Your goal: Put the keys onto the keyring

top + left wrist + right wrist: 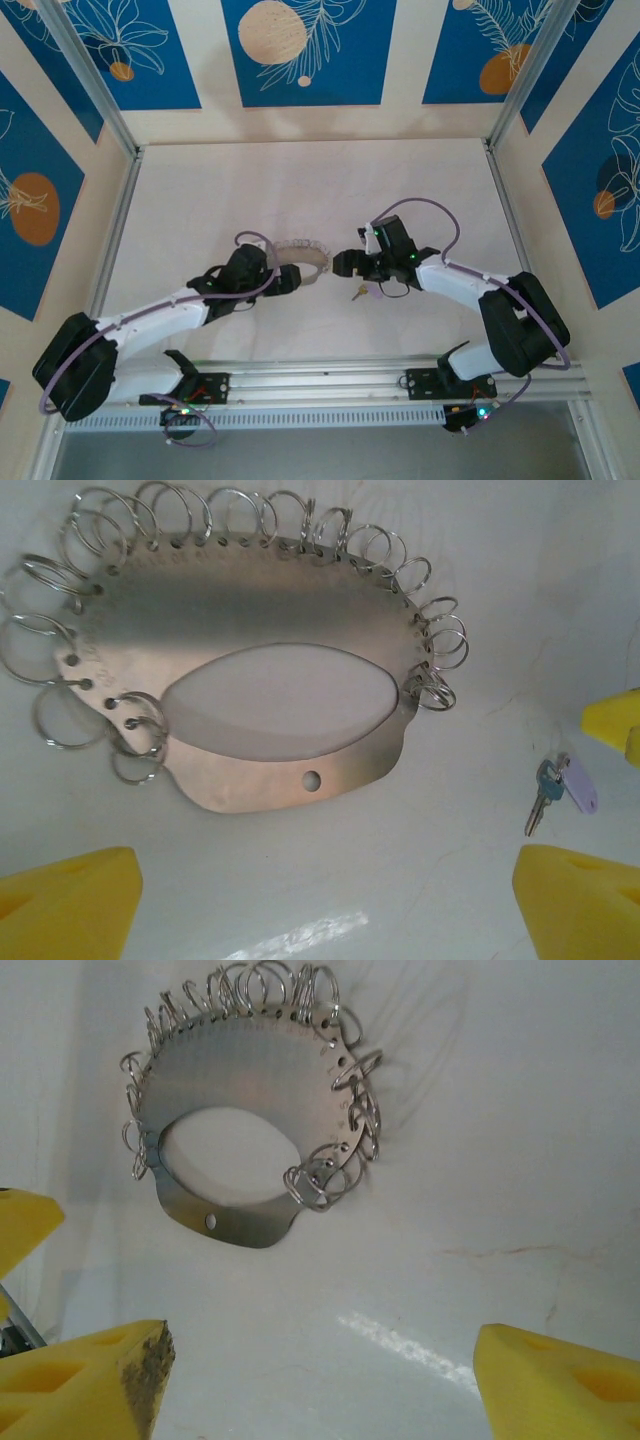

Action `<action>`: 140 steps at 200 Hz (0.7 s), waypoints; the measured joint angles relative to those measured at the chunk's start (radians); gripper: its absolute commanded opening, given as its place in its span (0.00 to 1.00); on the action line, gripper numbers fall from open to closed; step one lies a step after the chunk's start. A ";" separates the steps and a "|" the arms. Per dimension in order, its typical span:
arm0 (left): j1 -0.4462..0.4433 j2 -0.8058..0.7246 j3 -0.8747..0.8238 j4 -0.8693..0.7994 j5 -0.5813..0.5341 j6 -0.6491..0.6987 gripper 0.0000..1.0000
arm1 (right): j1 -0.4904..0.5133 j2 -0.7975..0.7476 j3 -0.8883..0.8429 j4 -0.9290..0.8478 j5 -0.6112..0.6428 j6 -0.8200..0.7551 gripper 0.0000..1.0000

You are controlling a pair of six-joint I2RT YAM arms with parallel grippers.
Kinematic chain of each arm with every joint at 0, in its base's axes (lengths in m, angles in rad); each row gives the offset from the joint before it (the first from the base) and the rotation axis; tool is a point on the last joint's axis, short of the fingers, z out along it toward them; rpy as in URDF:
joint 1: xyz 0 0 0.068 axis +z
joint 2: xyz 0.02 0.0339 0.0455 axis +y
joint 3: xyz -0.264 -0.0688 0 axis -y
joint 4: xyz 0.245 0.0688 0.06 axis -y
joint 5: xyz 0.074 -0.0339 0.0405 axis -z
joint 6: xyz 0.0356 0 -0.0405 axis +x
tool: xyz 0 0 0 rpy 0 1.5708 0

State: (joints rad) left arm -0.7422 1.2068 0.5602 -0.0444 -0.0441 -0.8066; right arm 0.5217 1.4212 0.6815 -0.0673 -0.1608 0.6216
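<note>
The keyring (250,610) is a flat silvery metal plate with an oval cut-out and several wire split rings along its edge. It lies flat on the white table, also seen as the keyring (245,1080) and the keyring (305,250). The keys (548,792), a tiny silver key with a lilac tag, lie to its right on the table, and the keys (357,291) sit just beneath my right arm's wrist. My left gripper (325,905) (287,279) is open, just short of the plate. My right gripper (320,1385) (345,265) is open facing the plate, nothing between its yellow fingers (85,1380).
A yellow finger of the other arm (615,725) shows at the right edge of the left wrist view, close above the keys. Aluminium rails (120,190) and patterned walls bound the table. The two grippers face each other across a narrow gap.
</note>
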 measured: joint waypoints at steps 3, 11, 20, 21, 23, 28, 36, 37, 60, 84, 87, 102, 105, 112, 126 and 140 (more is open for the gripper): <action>-0.003 0.007 0.000 0.006 -0.003 -0.004 0.95 | 0.003 0.002 0.000 0.000 -0.001 0.002 0.79; -0.009 0.026 0.000 0.025 -0.010 -0.016 0.95 | 0.010 0.009 0.000 0.004 -0.001 0.011 0.80; -0.012 0.048 0.000 0.046 -0.018 -0.027 0.96 | 0.015 0.023 0.000 0.010 -0.001 0.019 0.80; -0.012 0.050 0.000 0.047 -0.018 -0.028 0.96 | 0.016 0.025 0.000 0.011 -0.001 0.020 0.80; -0.012 0.054 0.000 0.052 -0.019 -0.031 0.96 | 0.016 0.028 0.000 0.011 -0.001 0.023 0.80; -0.013 0.064 0.000 0.061 -0.023 -0.035 0.96 | 0.016 0.038 0.000 0.014 -0.002 0.026 0.80; -0.013 0.079 0.000 0.077 -0.029 -0.044 0.96 | 0.020 0.057 0.001 0.019 -0.005 0.035 0.80; -0.013 0.080 0.000 0.080 -0.029 -0.045 0.96 | 0.020 0.058 0.001 0.020 -0.005 0.036 0.80; -0.013 0.126 0.000 0.127 -0.039 -0.059 0.97 | 0.024 0.114 0.015 0.026 -0.012 0.060 0.80; -0.013 0.180 0.004 0.158 -0.040 -0.060 0.98 | 0.026 0.145 0.030 0.040 -0.024 0.083 0.80; -0.013 0.188 0.004 0.163 -0.040 -0.061 0.98 | 0.026 0.146 0.032 0.043 -0.026 0.086 0.80; -0.010 0.217 0.004 0.183 -0.039 -0.068 0.97 | 0.027 0.153 0.043 0.053 -0.032 0.093 0.79; -0.008 0.221 0.004 0.187 -0.039 -0.068 0.98 | 0.027 0.154 0.046 0.054 -0.034 0.096 0.79; -0.005 0.232 0.004 0.196 -0.039 -0.071 0.98 | 0.027 0.159 0.052 0.057 -0.039 0.100 0.79; 0.005 0.254 0.004 0.217 -0.035 -0.076 0.98 | 0.027 0.168 0.064 0.063 -0.048 0.106 0.79; 0.014 0.267 0.005 0.230 -0.030 -0.078 0.97 | 0.027 0.182 0.075 0.071 -0.057 0.113 0.79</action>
State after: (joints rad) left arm -0.7284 1.4734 0.5648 0.1856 -0.0742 -0.8848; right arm 0.5488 1.6032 0.7563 0.0032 -0.2176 0.7345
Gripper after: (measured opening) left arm 0.976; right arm 0.791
